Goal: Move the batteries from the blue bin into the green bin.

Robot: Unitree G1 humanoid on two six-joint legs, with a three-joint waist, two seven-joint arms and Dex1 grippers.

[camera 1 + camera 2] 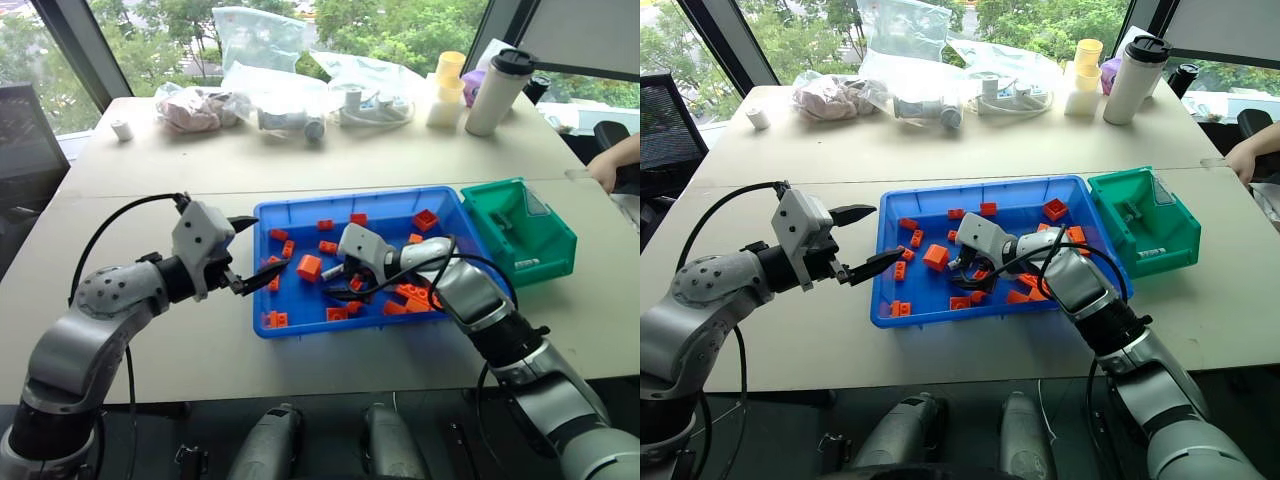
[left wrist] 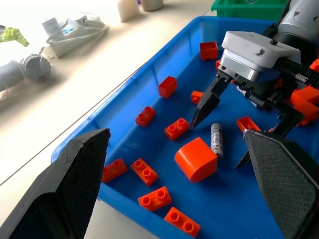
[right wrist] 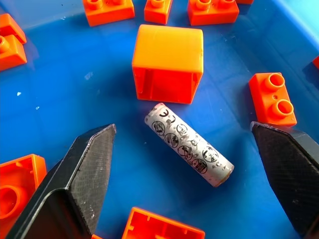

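though untouched, battery (image 3: 189, 144) between the right end effector's (image 3: 187, 174) spread fingers

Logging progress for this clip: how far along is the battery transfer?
Done: one battery seems to lie in the green bin. In hand: nothing yet; the open right gripper straddles a battery in the blue bin. Left: grasp, carry, drop.

Bright, even daylight comes in through the windows (image 1: 150, 40) behind the counter (image 1: 330, 160), where the trees outside look washed out. Shadows on the counter are soft and faint. The blue bin (image 2: 124, 107) shows small white glints on its floor. Close to the wrist cameras, the black fingers (image 3: 79, 174) look slightly soft.
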